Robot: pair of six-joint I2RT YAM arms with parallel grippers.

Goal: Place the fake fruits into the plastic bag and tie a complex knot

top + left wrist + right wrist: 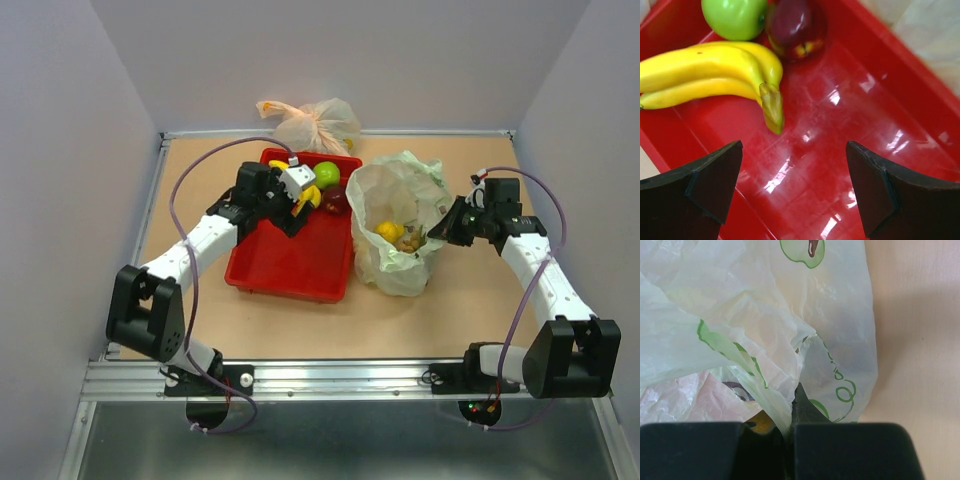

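We see the left gripper (794, 155), jaws spread, over the red tray (880, 100) holding two bananas (705, 70), a green apple (735, 17) and a dark red apple (795, 27). Just right of the tray the pale-green bag (400, 272) stands open on the surface (480, 310), a mango (388, 231) and brown berries (410, 240) inside. Its print shows an apple outline (802, 251) and green loops we cannot read. The right gripper (790, 432) pinches its rim between its jaws.
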